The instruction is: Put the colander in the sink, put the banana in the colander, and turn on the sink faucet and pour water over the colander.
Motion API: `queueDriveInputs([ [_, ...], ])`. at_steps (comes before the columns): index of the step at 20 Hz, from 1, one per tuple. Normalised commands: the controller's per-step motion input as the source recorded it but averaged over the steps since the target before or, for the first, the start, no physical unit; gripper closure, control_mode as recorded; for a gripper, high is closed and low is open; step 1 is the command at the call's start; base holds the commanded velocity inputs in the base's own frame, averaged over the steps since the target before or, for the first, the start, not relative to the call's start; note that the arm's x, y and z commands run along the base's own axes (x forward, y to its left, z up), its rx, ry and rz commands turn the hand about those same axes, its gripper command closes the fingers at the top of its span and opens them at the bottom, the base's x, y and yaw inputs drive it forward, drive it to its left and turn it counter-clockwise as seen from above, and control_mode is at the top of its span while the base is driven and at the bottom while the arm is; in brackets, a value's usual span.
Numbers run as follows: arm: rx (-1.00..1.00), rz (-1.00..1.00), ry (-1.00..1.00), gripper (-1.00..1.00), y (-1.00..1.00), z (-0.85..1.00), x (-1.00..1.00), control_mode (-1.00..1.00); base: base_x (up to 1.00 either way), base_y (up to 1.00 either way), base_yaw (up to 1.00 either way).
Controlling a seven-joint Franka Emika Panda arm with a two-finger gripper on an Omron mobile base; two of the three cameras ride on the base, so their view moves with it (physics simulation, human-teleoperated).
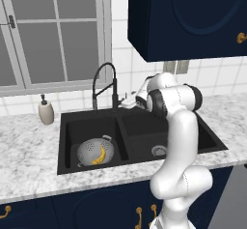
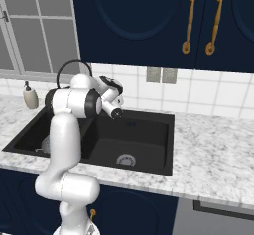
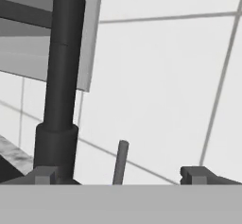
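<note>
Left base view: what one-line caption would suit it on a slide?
Banana lies in the colander in the black sink's left basin while the white arm's gripper reaches toward the gooseneck faucet.

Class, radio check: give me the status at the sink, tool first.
Tool open, empty, at faucet base by the lever. Banana in colander, left basin of sink. No water running. Nothing blocking.

No text, label, brand, number or sign can be read anywhere: the soap bottle (image 1: pixel 46 111) at the worktop's (image 1: pixel 29 160) back edge and the cabinet doors (image 2: pixel 149 21) are plain.
</note>
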Motion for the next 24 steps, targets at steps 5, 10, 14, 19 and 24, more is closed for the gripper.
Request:
queueDriveInputs([
  [5,0.03,0.0,0.0,-1.0,0.04,-0.18,0.33,-1.0,0.0,0.0,0.0],
  [10,0.0,0.0,0.0,-1.0,0.08,-0.16,0.31,-1.0,0.0,0.0,0.0],
  [14,0.0,0.0,0.0,-1.0,0.03,-0.12,0.28,-1.0,0.0,0.0,0.0],
  [19,0.01,0.0,0.0,-1.0,0.01,-0.09,0.2,-1.0,0.0,0.0,0.0],
  [24,0.0,0.0,-0.01,-1.0,0.05,-0.06,0.17,-1.0,0.0,0.0,0.0],
])
